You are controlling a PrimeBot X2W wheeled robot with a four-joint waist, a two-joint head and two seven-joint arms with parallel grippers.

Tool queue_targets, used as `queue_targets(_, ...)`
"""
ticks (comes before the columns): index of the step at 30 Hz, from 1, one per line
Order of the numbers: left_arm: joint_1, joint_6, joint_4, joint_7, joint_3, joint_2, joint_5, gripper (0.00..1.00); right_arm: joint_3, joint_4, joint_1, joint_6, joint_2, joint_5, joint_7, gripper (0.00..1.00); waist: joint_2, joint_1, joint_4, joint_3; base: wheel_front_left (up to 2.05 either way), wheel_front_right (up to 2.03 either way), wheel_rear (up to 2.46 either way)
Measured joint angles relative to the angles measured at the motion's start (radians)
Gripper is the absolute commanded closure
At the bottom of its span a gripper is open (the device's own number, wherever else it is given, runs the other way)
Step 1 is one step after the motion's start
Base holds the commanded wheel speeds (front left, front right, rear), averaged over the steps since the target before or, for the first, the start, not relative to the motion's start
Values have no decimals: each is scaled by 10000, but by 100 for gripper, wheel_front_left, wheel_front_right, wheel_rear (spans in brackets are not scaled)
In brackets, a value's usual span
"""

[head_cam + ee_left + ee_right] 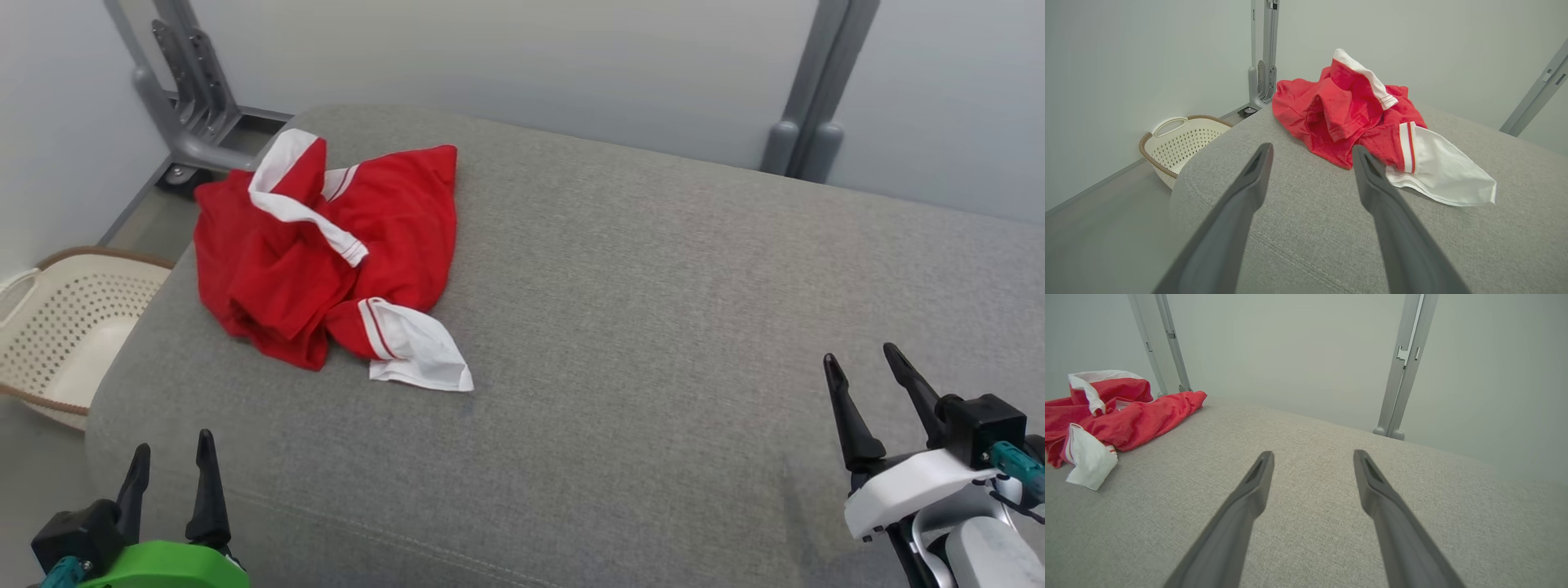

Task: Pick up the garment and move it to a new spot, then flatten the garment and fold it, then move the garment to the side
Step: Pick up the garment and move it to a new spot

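A crumpled red garment [326, 245] with white trim and a white sleeve lies bunched at the far left of the grey cushion [653, 327]. From the left wrist the garment [1347, 114] sits just beyond the fingertips; from the right wrist the garment [1114, 412] is off at the left edge. My left gripper [174, 457] hovers open at the near left edge of the cushion, nothing between its fingers. Open and empty too, my right gripper [861, 363] stands at the near right over bare cushion, far from the cloth.
A cream perforated laundry basket [65, 327] stands on the floor left of the cushion. Grey metal frame posts [188, 106] rise behind the cushion at left, and another post [808, 106] at right, against a pale wall. The cushion's middle and right are bare.
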Motion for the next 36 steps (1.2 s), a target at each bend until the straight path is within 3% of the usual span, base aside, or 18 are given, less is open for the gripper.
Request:
queue_targets(7, -12, -13, -17, -2, 205, 2, 0, 0, 159, -86, 94, 2, 278, -10, -2, 0, 0, 0, 627, -4, 0, 0, 0)
queue_targets(17, -932, -82, 558, 59, 424, -8, -545, 0, 146, -466, 82, 6, 234, -203, -13, 0, 0, 0, 491, 434, 0, 0, 0)
queue_targets(26, -3597, 104, 1177, 1977, 414, -102, -1350, 0, 272, -963, -348, 54, -109, -453, -13, 0, 0, 0, 281, 1276, 0, 0, 0)
queue_targets(32, -4545, 575, 2201, 3488, 575, -211, -1829, 0, 531, -1183, -895, 100, -217, -552, -15, 0, 0, 0, 37, 1990, 0, 0, 0)
queue_targets(36, -5091, 855, 2546, 3825, 905, -100, -1912, 0, 535, -1233, -1265, 100, -324, -552, -15, 0, 0, 0, -244, 2416, 0, 0, 0)
